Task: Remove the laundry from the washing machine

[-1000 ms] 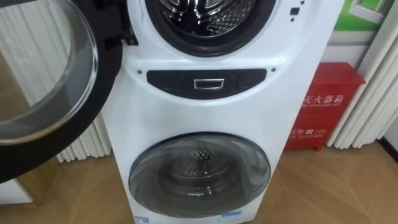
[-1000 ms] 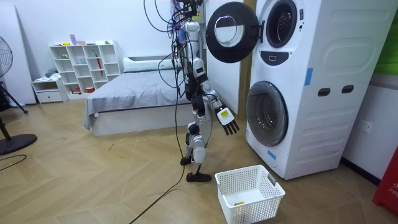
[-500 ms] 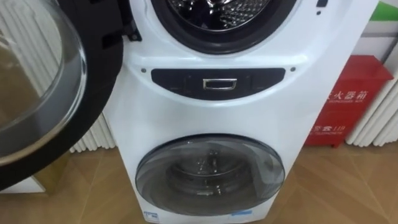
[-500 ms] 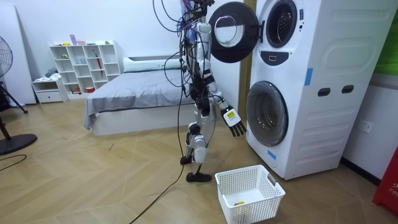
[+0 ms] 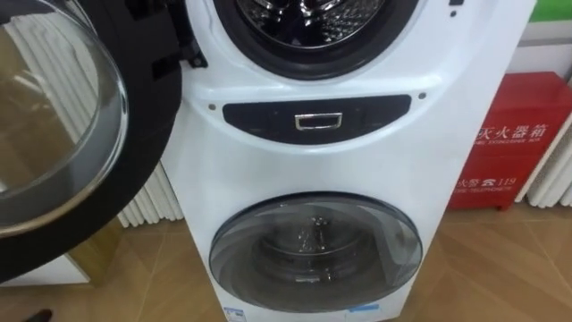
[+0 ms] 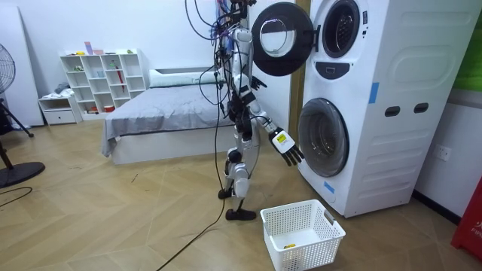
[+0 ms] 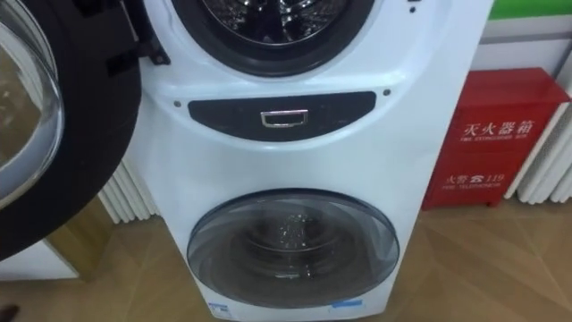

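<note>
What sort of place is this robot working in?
Most likely a bedroom with a laundry corner: a bed and a white shelf unit stand by the far wall, and a stacked washing machine has a white laundry basket before it.

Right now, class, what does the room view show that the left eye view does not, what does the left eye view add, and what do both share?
Room view: the robot standing before the stacked washing machine, its right hand open, low and empty, a white basket on the floor, and a bed. Left eye view: the silver handle on the dark panel, and white ribbed panels behind the door. Both: the upper door open, the lower door shut.
</note>
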Tool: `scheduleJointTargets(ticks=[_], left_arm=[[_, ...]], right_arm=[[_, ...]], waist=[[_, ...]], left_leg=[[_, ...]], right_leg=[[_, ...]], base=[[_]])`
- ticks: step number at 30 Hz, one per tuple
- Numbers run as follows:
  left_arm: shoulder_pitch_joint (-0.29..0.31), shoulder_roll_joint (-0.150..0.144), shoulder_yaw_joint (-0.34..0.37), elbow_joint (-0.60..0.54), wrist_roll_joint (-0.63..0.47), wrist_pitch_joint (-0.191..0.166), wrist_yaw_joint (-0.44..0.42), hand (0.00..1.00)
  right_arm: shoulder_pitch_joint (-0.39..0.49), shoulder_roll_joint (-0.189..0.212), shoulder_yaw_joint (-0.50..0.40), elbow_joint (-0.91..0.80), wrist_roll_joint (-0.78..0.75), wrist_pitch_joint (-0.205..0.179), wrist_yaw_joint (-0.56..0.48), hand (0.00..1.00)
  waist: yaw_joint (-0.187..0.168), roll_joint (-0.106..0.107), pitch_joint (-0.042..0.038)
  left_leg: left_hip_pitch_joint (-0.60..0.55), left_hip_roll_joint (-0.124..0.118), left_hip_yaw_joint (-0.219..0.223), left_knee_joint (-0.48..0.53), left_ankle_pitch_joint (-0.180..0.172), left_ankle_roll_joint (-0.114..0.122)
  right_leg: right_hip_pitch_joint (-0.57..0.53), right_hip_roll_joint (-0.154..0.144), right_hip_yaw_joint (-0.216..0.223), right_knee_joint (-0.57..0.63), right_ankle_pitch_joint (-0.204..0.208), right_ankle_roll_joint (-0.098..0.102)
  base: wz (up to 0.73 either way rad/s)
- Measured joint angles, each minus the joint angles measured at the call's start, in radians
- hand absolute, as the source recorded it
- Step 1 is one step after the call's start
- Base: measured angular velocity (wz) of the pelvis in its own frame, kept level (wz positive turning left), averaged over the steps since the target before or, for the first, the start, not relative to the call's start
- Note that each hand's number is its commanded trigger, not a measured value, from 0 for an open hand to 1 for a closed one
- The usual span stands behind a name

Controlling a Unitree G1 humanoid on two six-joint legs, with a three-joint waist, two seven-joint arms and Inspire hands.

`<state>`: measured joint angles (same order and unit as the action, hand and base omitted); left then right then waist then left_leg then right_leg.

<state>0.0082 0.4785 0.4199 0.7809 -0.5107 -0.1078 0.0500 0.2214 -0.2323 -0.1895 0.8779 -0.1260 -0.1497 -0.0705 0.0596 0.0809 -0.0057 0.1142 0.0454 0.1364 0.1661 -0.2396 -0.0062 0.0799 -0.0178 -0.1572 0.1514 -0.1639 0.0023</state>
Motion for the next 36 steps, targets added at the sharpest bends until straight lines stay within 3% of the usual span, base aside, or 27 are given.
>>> scheduleJointTargets(ticks=[4, 6, 8, 10, 13, 15, 17, 22, 23, 28, 31, 35, 36], left_arm=[[-0.007, 0.059, 0.012, -0.068, 0.003, 0.016, -0.002, 0.0], [-0.019, 0.094, 0.012, -0.077, 0.003, 0.022, -0.004, 0.0], [-0.019, 0.135, 0.014, -0.09, 0.034, 0.058, -0.004, 0.0], [-0.019, 0.137, 0.026, -0.11, 0.052, 0.082, -0.003, 0.0], [-0.02, 0.142, 0.029, -0.173, 0.085, 0.123, 0.007, 0.0], [-0.02, 0.156, 0.028, -0.203, 0.093, 0.143, 0.008, 0.0], [-0.02, 0.177, 0.027, -0.276, 0.145, 0.186, 0.014, 0.0], [-0.021, 0.182, 0.002, -0.471, 0.309, 0.285, 0.032, 0.0], [-0.021, 0.182, -0.02, -0.525, 0.312, 0.302, 0.055, 0.0], [-0.016, 0.174, -0.069, -0.69, 0.362, 0.308, 0.101, 0.0], [0.002, 0.152, -0.081, -0.761, 0.372, 0.309, 0.117, 0.0], [0.072, 0.065, -0.103, -0.916, 0.379, 0.309, 0.127, 0.0], [0.077, 0.056, -0.114, -0.933, 0.39, 0.309, 0.126, 0.0]], right_arm=[[0.034, -0.03, -0.001, -0.074, -0.02, -0.002, -0.002, 0.0], [0.039, -0.036, -0.001, -0.071, -0.038, -0.001, -0.001, 0.0], [0.05, -0.042, -0.001, -0.074, -0.041, 0.001, 0.0, 0.0], [0.065, -0.041, -0.003, -0.085, -0.041, 0.016, 0.001, 0.0], [0.087, -0.041, -0.012, -0.107, -0.04, 0.021, 0.001, 0.0], [0.088, -0.041, -0.013, -0.112, -0.039, 0.021, 0.002, 0.0], [0.086, -0.041, -0.017, -0.118, -0.049, 0.021, 0.01, 0.0], [0.097, -0.026, -0.045, -0.117, -0.136, 0.033, 0.016, 0.0], [0.097, -0.018, -0.046, -0.116, -0.14, 0.039, 0.026, 0.0], [0.084, 0.019, -0.026, -0.103, -0.15, 0.039, 0.032, 0.0], [0.075, 0.038, -0.009, -0.087, -0.15, 0.04, 0.051, 0.0], [0.065, 0.036, 0.039, -0.078, -0.11, 0.04, 0.065, 0.0], [0.062, 0.036, 0.046, -0.067, -0.106, 0.04, 0.068, 0.0]], waist=[[0.008, 0.023, -0.0017], [0.006, 0.028, -0.01], [0.006, 0.04, -0.0073], [0.015, 0.042, -0.0073], [0.031, 0.034, -0.0065], [0.035, 0.022, -0.0044], [0.047, 0.004, -0.0001], [0.073, -0.018, 0.0014], [0.078, -0.029, 0.0073], [0.085, -0.053, 0.017], [0.083, -0.052, 0.0172], [0.064, -0.052, 0.0178], [0.057, -0.052, 0.018]], left_leg=[[0.002, -0.001, -0.003, 0.0, 0.0, 0.0], [0.006, -0.001, -0.008, 0.0, 0.0, 0.0], [0.015, -0.001, -0.008, -0.001, 0.0, 0.0], [0.014, -0.001, -0.008, -0.001, 0.0, 0.0], [0.01, 0.0, -0.005, -0.001, 0.0, 0.0], [0.009, 0.0, -0.005, -0.001, 0.0, 0.0], [0.0, 0.001, -0.007, 0.006, 0.0, 0.0], [-0.029, -0.002, -0.036, 0.026, 0.0, 0.0], [-0.039, -0.005, -0.052, 0.036, 0.0, 0.001], [-0.092, -0.007, -0.104, 0.06, -0.002, 0.004], [-0.112, -0.011, -0.133, 0.074, -0.002, 0.004], [-0.131, -0.022, -0.133, 0.09, 0.004, 0.014], [-0.13, -0.024, -0.13, 0.091, 0.007, 0.017]], right_leg=[[0.0, -0.001, -0.002, 0.001, 0.001, 0.001], [0.007, -0.001, -0.009, 0.0, 0.001, 0.001], [0.011, -0.001, -0.007, 0.0, 0.001, 0.001], [0.01, -0.001, -0.006, 0.0, 0.001, 0.001], [0.006, 0.0, -0.006, 0.0, 0.001, 0.001], [0.006, -0.001, -0.006, 0.0, 0.001, 0.001], [0.004, -0.001, -0.007, -0.001, 0.002, 0.001], [0.001, -0.005, -0.016, -0.004, 0.013, 0.002], [0.004, -0.008, -0.024, -0.01, 0.014, 0.002], [-0.012, -0.008, -0.02, -0.017, 0.021, 0.012], [-0.01, -0.01, -0.031, -0.015, 0.022, 0.013], [-0.001, -0.024, -0.029, -0.014, 0.021, 0.014], [0.003, -0.027, -0.022, -0.015, 0.021, 0.015]], base=[[0.02], [0.07], [0.0], [0.0], [0.0], [0.02], [0.04], [0.24], [0.33], [0.46], [0.36], [0.4], [0.49]])
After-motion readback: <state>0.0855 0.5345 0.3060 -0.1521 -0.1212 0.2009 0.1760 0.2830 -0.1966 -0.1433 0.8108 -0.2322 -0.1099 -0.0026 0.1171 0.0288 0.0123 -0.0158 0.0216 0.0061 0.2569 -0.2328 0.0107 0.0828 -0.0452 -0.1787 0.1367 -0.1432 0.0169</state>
